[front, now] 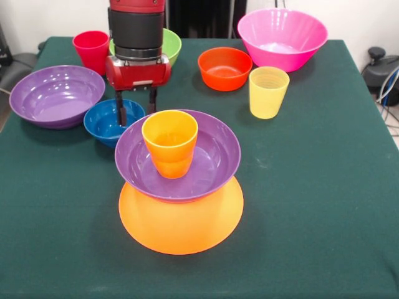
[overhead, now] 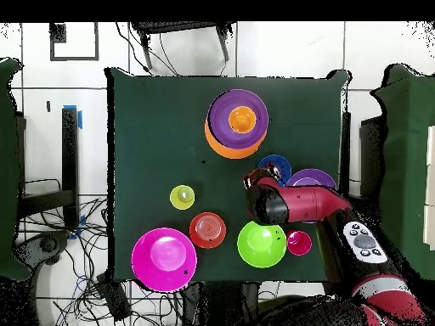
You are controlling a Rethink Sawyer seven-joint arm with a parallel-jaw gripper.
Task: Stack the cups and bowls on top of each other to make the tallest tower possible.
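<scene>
The tower stands at the table's middle: a yellow-orange bowl [front: 181, 221] turned upside down, a purple bowl [front: 212, 156] on it, and an orange cup [front: 169, 142] upright inside the purple bowl. It also shows in the overhead view [overhead: 236, 123]. My gripper [front: 136, 107] is open and empty, low over the right rim of the small blue bowl [front: 106, 121]. One finger is inside the bowl and the other is outside it, next to the tower's purple bowl. In the overhead view the gripper [overhead: 259, 177] sits beside the blue bowl [overhead: 279, 165].
A second purple bowl [front: 56, 94] lies left of the blue one. At the far side are a red-pink cup [front: 91, 50], a green bowl [front: 169, 43] partly behind the arm, an orange-red bowl [front: 224, 68], a yellow cup [front: 268, 92] and a big pink bowl [front: 282, 37].
</scene>
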